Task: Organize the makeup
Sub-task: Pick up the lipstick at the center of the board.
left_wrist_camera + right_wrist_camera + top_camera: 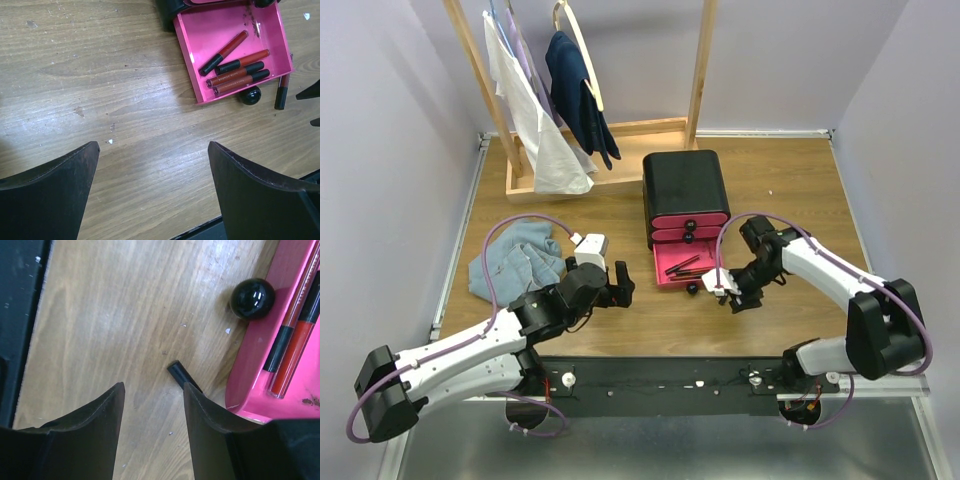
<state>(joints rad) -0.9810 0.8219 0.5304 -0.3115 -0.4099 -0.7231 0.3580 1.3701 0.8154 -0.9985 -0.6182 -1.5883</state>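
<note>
The bottom pink drawer (665, 280) of the black box (685, 185) is pulled out and holds several dark red-black lip tubes (235, 62). One more lip tube (282, 92) lies on the table just outside the drawer. In the right wrist view its black end (180, 374) pokes out from behind my right finger, beside the drawer wall (247, 365). My right gripper (154, 385) is half open, closing and empty over bare wood next to that tube; it also shows in the top view (728, 293). My left gripper (619, 282) is open and empty, left of the drawer (152, 145). No palettes, compacts or blush cases show.
The drawer's black knob (252, 298) faces the table's front. A light blue cloth (515, 262) lies at the left. A wooden rack (700, 70) with hanging garments (575, 95) stands at the back. A black rail (650, 375) runs along the near edge.
</note>
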